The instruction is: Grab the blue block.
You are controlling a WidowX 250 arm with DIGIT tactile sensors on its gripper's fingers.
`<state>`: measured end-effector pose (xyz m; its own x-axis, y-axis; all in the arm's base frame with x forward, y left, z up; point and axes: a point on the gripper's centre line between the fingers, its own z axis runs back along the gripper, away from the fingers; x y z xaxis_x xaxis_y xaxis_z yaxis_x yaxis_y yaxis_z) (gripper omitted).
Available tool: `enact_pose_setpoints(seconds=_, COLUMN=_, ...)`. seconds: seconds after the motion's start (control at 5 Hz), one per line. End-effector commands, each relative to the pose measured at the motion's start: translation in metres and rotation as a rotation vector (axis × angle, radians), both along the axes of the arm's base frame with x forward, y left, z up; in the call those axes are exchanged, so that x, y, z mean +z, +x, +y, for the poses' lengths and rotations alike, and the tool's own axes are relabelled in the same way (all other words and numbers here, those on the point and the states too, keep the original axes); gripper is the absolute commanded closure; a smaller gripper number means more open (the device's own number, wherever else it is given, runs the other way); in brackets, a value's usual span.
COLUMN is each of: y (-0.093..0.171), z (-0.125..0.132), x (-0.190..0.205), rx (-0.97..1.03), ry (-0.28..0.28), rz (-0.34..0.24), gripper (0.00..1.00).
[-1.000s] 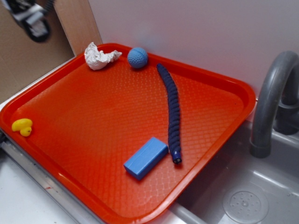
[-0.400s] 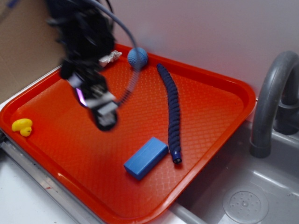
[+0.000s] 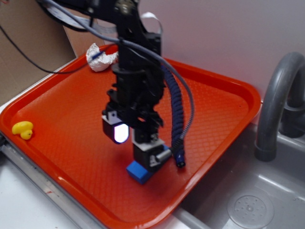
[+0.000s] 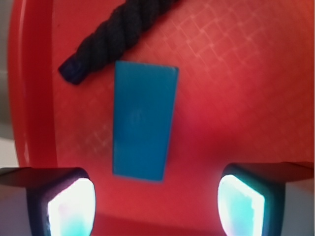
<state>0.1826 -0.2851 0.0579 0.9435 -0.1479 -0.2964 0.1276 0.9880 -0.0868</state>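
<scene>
Exterior, gripper [image 3: 151, 160]: I see it low over the block [image 3: 138, 172], which lies on the tray [image 3: 224, 100] near the front rim.
Exterior, rope [image 3: 177, 114]: end just beside the block.
Wrist, fingers [image 4: 66, 209]: spread apart, nothing held; block [image 4: 143, 120] lies between them, lengthwise.
Wrist, risk: I judge the rope [image 4: 113, 37] end too far from the fingers to snag on closing.

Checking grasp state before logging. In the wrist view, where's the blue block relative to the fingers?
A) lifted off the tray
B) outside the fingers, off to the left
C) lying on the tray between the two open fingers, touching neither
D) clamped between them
C: in the wrist view the blue block lies flat on the red tray, with clear gaps to both fingers of the open gripper.
</scene>
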Motion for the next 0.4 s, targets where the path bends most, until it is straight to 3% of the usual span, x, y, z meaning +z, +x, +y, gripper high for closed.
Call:
enact_pose_setpoints(seconds=0.0, y=-0.016, z=-0.026, x=-0.013, rx=-0.039, ry=0.108, rz=0.011, gripper=0.0)
enact_pose_setpoints(seconds=0.2, y=-0.014, z=-0.024, x=-0.029, rx=-0.052, ry=0.165, rz=0.037, gripper=0.0)
